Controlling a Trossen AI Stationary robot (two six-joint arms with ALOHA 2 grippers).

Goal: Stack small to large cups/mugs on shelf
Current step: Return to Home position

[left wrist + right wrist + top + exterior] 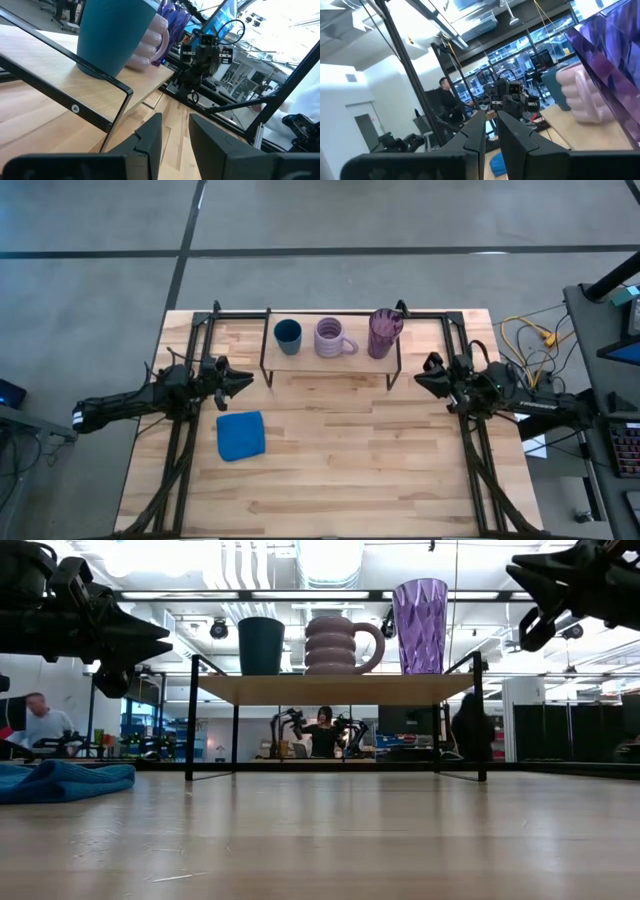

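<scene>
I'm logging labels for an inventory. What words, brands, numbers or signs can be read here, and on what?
None can be read.
The dark blue cup, lavender ribbed mug, purple tumbler, shelf and blue cloth show no lettering.
Anything in the room behind is too small or blurred to read.

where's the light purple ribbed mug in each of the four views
High view: lavender mug at top centre, middle of the shelf.
Low view: mug at top centre, between blue cup and tumbler.
Left wrist view: mug at top middle, mostly hidden behind blue cup.
Right wrist view: mug at right, next to the tumbler.
Shared landmark: the shelf.
</scene>
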